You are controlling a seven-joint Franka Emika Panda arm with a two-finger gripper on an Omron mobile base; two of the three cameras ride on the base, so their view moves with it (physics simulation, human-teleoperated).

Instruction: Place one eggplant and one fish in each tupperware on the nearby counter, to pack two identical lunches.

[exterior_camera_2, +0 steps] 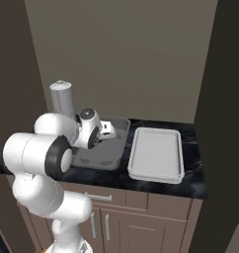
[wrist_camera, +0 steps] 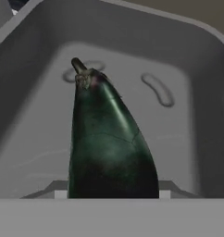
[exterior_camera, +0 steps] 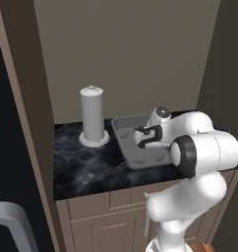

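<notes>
Gripper [exterior_camera: 140, 137]: part open, clamped on dark green tapered eggplant [wrist_camera: 107, 143].
Eggplant: over grey rectangular plastic tupperware [wrist_camera: 197, 92], near worktop's back edge.

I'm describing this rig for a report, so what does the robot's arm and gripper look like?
The arm is glossy white with rounded, bulbous links and dark bands at the joints. A round silver-grey cap sits near the wrist. The gripper is small, with dark fingers. No cables are visible.

Dark green eggplant [wrist_camera: 109, 148], grey tupperware [wrist_camera: 197, 92]
</notes>
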